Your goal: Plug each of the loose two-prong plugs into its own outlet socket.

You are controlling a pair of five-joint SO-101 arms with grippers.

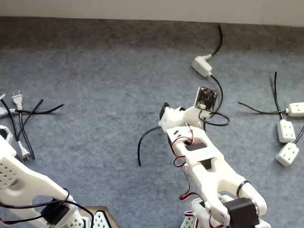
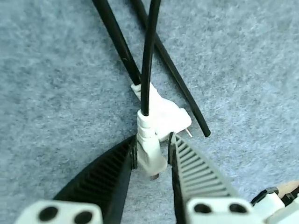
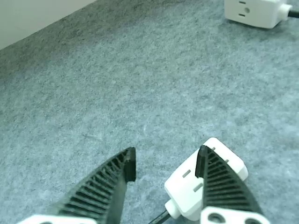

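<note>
Straddling 1 plug (image 2: 149, 154), left jaws; 3 sockets (image 1: 286, 130) clustered.

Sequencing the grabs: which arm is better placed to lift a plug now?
Left. The left claw sits part open around a white two-prong plug on the carpet. The right claw is open, an outlet socket against one finger.

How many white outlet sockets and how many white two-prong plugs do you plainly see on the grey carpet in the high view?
Outlet sockets: 4
Two-prong plugs: 2
Total: 6
</note>
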